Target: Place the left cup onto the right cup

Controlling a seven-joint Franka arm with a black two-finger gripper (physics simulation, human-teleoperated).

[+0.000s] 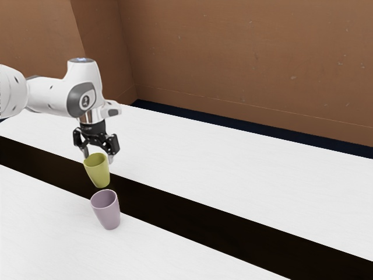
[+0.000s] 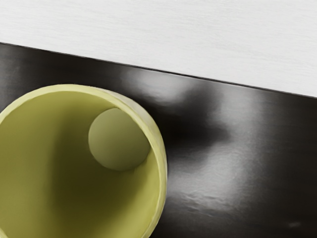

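An olive-yellow cup (image 1: 97, 170) stands upright on the black stripe of the table. A mauve cup (image 1: 106, 209) stands just in front of it, at the stripe's near edge, apart from it. My gripper (image 1: 98, 153) hangs directly over the yellow cup. Its fingers are spread open with their tips about level with the rim, and I see no grip on the cup. In the wrist view the yellow cup's mouth (image 2: 74, 168) looms close under my hand, its inside empty and its round base visible.
The table is white with a wide black stripe (image 1: 233, 227) running across it. Brown walls (image 1: 245, 52) rise behind the far edge. White tabletop (image 1: 245, 163) stretches toward the exterior view's right.
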